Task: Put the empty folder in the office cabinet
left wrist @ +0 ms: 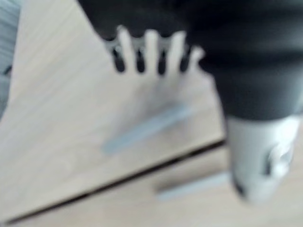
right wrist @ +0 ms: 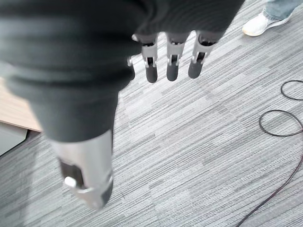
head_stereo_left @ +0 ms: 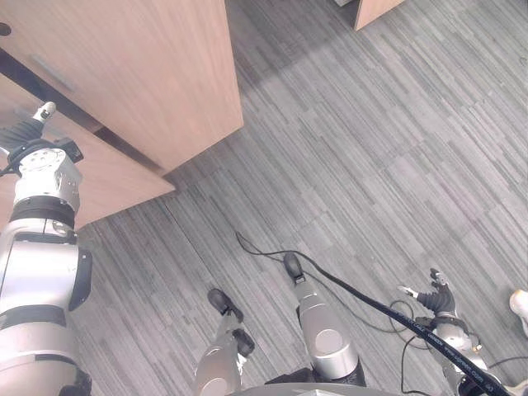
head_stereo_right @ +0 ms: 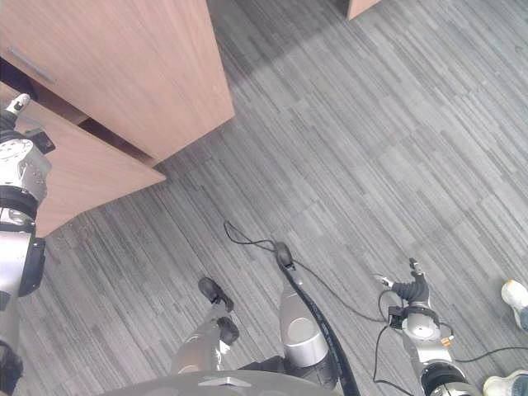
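Observation:
A light wood office cabinet fills the upper left, with a lower front below a dark gap. In the left wrist view two grey bar handles lie on its fronts. My left hand is raised at the far left, close to the cabinet front. Its fingers are straight and hold nothing. My right hand hangs low at the lower right over the carpet. Its relaxed fingers are open and empty.
Grey striped carpet covers the floor to the right of the cabinet. A person's white shoe stands at the right edge, near my right hand. A corner of another wooden unit shows at the top.

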Motion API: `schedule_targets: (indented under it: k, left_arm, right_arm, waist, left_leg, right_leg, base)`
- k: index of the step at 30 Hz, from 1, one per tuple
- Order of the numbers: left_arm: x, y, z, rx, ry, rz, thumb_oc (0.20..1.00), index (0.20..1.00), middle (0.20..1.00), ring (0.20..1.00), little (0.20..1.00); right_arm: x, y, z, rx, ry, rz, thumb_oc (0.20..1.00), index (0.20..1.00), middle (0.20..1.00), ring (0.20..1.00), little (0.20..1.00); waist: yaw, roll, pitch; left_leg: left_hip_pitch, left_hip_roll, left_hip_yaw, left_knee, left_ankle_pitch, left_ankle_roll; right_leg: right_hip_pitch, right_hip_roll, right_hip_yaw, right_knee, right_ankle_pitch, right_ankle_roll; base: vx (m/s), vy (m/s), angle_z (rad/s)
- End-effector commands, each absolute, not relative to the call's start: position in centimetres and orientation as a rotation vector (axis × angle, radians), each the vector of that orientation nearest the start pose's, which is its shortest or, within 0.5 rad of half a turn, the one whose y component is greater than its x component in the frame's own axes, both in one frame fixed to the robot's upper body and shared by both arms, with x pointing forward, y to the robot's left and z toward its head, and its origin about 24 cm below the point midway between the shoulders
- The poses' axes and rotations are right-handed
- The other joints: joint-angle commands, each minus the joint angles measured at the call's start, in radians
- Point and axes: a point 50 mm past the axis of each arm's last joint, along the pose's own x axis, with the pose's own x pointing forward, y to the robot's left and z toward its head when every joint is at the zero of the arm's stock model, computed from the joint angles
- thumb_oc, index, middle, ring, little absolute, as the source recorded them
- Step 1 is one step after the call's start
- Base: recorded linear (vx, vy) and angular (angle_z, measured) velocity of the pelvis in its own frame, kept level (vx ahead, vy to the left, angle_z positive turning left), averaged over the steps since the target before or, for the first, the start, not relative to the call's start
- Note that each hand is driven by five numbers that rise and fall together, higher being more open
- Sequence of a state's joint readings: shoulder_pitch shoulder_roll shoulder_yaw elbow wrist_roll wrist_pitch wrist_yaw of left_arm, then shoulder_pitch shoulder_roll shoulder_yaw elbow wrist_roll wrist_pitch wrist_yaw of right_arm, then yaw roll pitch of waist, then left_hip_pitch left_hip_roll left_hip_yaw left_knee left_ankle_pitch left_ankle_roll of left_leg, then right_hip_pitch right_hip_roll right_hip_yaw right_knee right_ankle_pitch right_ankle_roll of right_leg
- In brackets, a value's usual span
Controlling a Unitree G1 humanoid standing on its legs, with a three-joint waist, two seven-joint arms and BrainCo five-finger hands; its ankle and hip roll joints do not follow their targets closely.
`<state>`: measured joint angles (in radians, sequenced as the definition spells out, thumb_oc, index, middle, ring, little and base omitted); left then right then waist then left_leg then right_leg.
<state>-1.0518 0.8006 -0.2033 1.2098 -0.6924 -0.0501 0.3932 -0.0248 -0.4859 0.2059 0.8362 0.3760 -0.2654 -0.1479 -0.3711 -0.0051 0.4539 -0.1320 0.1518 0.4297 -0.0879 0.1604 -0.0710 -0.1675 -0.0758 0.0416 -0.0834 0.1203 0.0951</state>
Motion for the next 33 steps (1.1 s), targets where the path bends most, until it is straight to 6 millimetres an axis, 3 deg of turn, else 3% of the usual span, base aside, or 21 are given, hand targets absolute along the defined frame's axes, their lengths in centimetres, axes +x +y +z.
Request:
schedule_targets:
  k: [1, 5, 7, 8, 10, 12, 13, 15, 16, 17, 18, 20, 21, 23, 26, 32, 33]
  left_arm:
    - [33.5, 39.9, 23.8, 0.075, -0.191, 0.965, 1.000, 1.000, 1.000, 1.000, 1.000]
    - [33.9, 39.3, 21.6, 0.103, -0.127, 0.903, 1.000, 1.000, 1.000, 1.000, 1.000]
    - [34.0, 38.6, 18.4, 0.072, -0.062, 0.840, 1.000, 1.000, 1.000, 1.000, 1.000]
    - [34.0, 38.6, 18.4, 0.072, -0.062, 0.840, 1.000, 1.000, 1.000, 1.000, 1.000]
    - [33.8, 37.9, 15.3, 0.026, -0.006, 0.746, 1.000, 1.000, 1.000, 1.000, 1.000]
    - [33.8, 37.9, 15.3, 0.026, -0.006, 0.746, 1.000, 1.000, 1.000, 1.000, 1.000]
    - [33.6, 36.7, 12.5, 0.039, 0.035, 0.658, 1.000, 1.000, 1.000, 1.000, 1.000]
    - [33.6, 36.7, 12.5, 0.039, 0.035, 0.658, 1.000, 1.000, 1.000, 1.000, 1.000]
    - [32.8, 34.3, 7.9, 0.004, 0.117, 0.534, 1.000, 1.000, 1.000, 1.000, 1.000]
    - [32.8, 34.3, 7.9, 0.004, 0.117, 0.534, 1.000, 1.000, 1.000, 1.000, 1.000]
    - [29.8, 31.7, 2.0, -0.039, 0.205, 0.453, 1.000, 1.000, 1.000, 1.000, 1.000]
    - [27.7, 30.4, -1.0, -0.095, 0.265, 0.422, 1.000, 1.000, 1.000, 1.000, 1.000]
    - [27.7, 30.4, -1.0, -0.095, 0.265, 0.422, 1.000, 1.000, 1.000, 1.000, 1.000]
    - [24.2, 28.6, -4.8, -0.117, 0.381, 0.377, 1.000, 1.000, 1.000, 1.000, 1.000]
    - [21.3, 26.9, -7.4, -0.110, 0.494, 0.270, 1.000, 1.000, 1.000, 1.000, 1.000]
    - [16.0, 25.6, -11.0, -0.176, 0.723, 0.218, 1.000, 1.000, 1.000, 1.000, 1.000]
    - [13.8, 24.7, -12.5, -0.196, 0.830, 0.175, 1.000, 1.000, 1.000, 1.000, 1.000]
  right_arm:
    - [18.4, -31.5, -6.5, -0.290, 0.501, -0.372, 1.000, 1.000, 1.000, 1.000, 1.000]
    - [18.9, -31.1, -6.2, -0.298, 0.481, -0.365, 1.000, 1.000, 1.000, 1.000, 1.000]
    - [18.9, -30.7, -6.2, -0.307, 0.484, -0.366, 1.000, 1.000, 1.000, 1.000, 1.000]
    - [18.9, -30.7, -6.2, -0.307, 0.484, -0.366, 1.000, 1.000, 1.000, 1.000, 1.000]
    - [18.6, -30.4, -6.5, -0.314, 0.491, -0.359, 1.000, 1.000, 1.000, 1.000, 1.000]
    - [18.6, -30.4, -6.5, -0.314, 0.491, -0.359, 1.000, 1.000, 1.000, 1.000, 1.000]
    - [18.4, -29.9, -6.8, -0.334, 0.492, -0.335, 1.000, 1.000, 1.000, 1.000, 1.000]
    - [18.4, -29.9, -6.8, -0.334, 0.492, -0.335, 1.000, 1.000, 1.000, 1.000, 1.000]
    - [18.3, -29.1, -7.0, -0.354, 0.499, -0.290, 1.000, 1.000, 1.000, 1.000, 1.000]
    - [18.3, -29.1, -7.0, -0.354, 0.499, -0.290, 1.000, 1.000, 1.000, 1.000, 1.000]
    - [17.9, -27.8, -7.6, -0.362, 0.521, -0.220, 1.000, 1.000, 1.000, 1.000, 1.000]
    - [17.5, -26.8, -8.2, -0.353, 0.559, -0.159, 1.000, 1.000, 1.000, 1.000, 1.000]
    - [17.5, -26.8, -8.2, -0.353, 0.559, -0.159, 1.000, 1.000, 1.000, 1.000, 1.000]
    - [16.1, -25.7, -9.8, -0.321, 0.685, -0.031, 1.000, 1.000, 1.000, 1.000, 1.000]
    - [15.1, -25.1, -11.0, -0.286, 0.771, 0.059, 1.000, 1.000, 1.000, 1.000, 1.000]
    - [14.3, -24.1, -11.9, -0.184, 0.827, 0.142, 1.000, 1.000, 1.000, 1.000, 1.000]
    - [14.0, -23.5, -12.4, -0.131, 0.853, 0.180, 1.000, 1.000, 1.000, 1.000, 1.000]
  waist:
    - [-0.001, -0.007, -0.043]
    - [0.012, -0.005, -0.061]
    - [0.023, -0.004, -0.079]
    - [0.023, -0.004, -0.079]
    - [0.033, -0.001, -0.097]
    - [0.033, -0.001, -0.097]
    - [0.044, 0.002, -0.113]
    - [0.044, 0.002, -0.113]
    - [0.061, 0.011, -0.137]
    - [0.061, 0.011, -0.137]
    - [0.091, 0.019, -0.177]
    - [0.116, 0.015, -0.205]
    - [0.116, 0.015, -0.205]
    - [0.158, 0.013, -0.240]
    - [0.212, 0.007, -0.247]
    - [0.265, 0.001, -0.258]
    - [0.281, -0.003, -0.262]
  left_leg:
    - [0.081, 0.034, -0.018, 0.032, -0.164, -0.040]
    - [0.094, 0.035, -0.019, 0.027, -0.163, -0.043]
    - [0.111, 0.032, -0.022, 0.028, -0.164, -0.040]
    - [0.111, 0.032, -0.022, 0.028, -0.164, -0.040]
    - [0.128, 0.024, -0.024, 0.029, -0.167, -0.036]
    - [0.128, 0.024, -0.024, 0.029, -0.167, -0.036]
    - [0.144, 0.018, -0.026, 0.030, -0.171, -0.033]
    - [0.144, 0.018, -0.026, 0.030, -0.171, -0.033]
    - [0.168, 0.008, -0.035, 0.034, -0.180, -0.025]
    - [0.168, 0.008, -0.035, 0.034, -0.180, -0.025]
    - [0.204, -0.010, -0.052, 0.044, -0.201, -0.010]
    - [0.215, -0.016, -0.051, 0.048, -0.187, 0.001]
    - [0.215, -0.016, -0.051, 0.048, -0.187, 0.001]
    - [0.247, -0.027, -0.077, 0.038, -0.194, 0.011]
    - [0.266, -0.033, -0.106, 0.034, -0.202, 0.019]
    - [0.278, -0.033, -0.152, 0.019, -0.200, 0.024]
    - [0.279, -0.026, -0.170, 0.022, -0.198, 0.022]
  right_leg:
    - [-0.059, 0.010, -0.015, 0.040, -0.075, 0.002]
    - [-0.038, 0.011, -0.020, 0.031, -0.078, 0.005]
    - [-0.006, 0.002, -0.027, 0.026, -0.078, 0.010]
    - [-0.006, 0.002, -0.027, 0.026, -0.078, 0.010]
    - [0.022, -0.007, -0.032, 0.018, -0.076, 0.015]
    - [0.022, -0.007, -0.032, 0.018, -0.076, 0.015]
    - [0.045, -0.016, -0.039, 0.015, -0.074, 0.018]
    - [0.045, -0.016, -0.039, 0.015, -0.074, 0.018]
    - [0.078, -0.031, -0.054, 0.013, -0.075, 0.022]
    - [0.078, -0.031, -0.054, 0.013, -0.075, 0.022]
    - [0.129, -0.056, -0.082, 0.015, -0.082, 0.028]
    - [0.149, -0.067, -0.105, 0.017, -0.066, 0.024]
    - [0.149, -0.067, -0.105, 0.017, -0.066, 0.024]
    - [0.196, -0.077, -0.133, 0.009, -0.069, 0.030]
    - [0.235, -0.084, -0.178, 0.006, -0.073, 0.032]
    - [0.266, -0.075, -0.210, 0.013, -0.092, 0.025]
    - [0.276, -0.065, -0.220, 0.022, -0.107, 0.014]
  base:
    - [-0.03, -0.021, 0.06]
    - [-0.04, -0.012, 0.07]
    - [-0.03, -0.003, 0.01]
    - [-0.03, -0.002, 0.07]
    - [-0.03, 0.010, 0.14]
    - [-0.01, 0.005, 0.04]
    - [0.00, 0.000, 0.00]
    - [-0.01, 0.028, 0.04]
    - [-0.01, 0.056, 0.08]
    - [0.05, 0.121, 0.10]
    - [0.02, 0.041, 0.12]
    - [0.03, 0.015, 0.21]
    - [0.09, 0.013, 0.43]
    - [0.08, 0.004, 0.64]
    - [0.03, -0.057, 0.41]
    - [0.02, -0.155, 0.08]
    - [0.03, -0.341, 0.18]
